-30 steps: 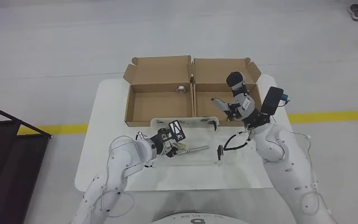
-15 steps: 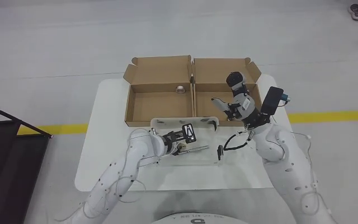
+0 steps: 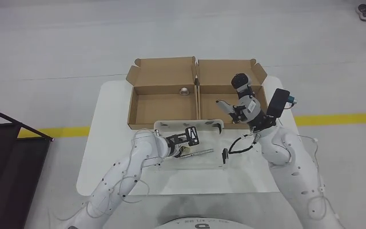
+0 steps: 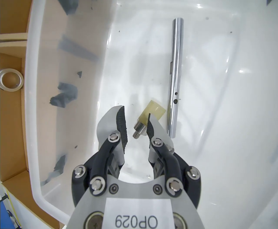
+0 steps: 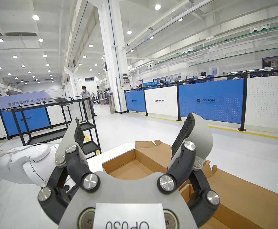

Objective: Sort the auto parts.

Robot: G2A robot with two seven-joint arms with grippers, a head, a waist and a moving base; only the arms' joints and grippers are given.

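Threaded yellow part (image 4: pixel 152 110) in tray (image 4: pixel 30 112), left claw (image 4: pixel 135 112) lowered above it, parted, right claw (image 5: pixel 134 118) raised, spread.

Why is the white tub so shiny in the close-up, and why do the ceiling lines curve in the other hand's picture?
Left wrist view: lights glare as bright patches on the glossy tub, and the steel rod mirrors them. Right wrist view: a wide lens likely bows the pillar and ceiling beams. Top view: even light, little glare.
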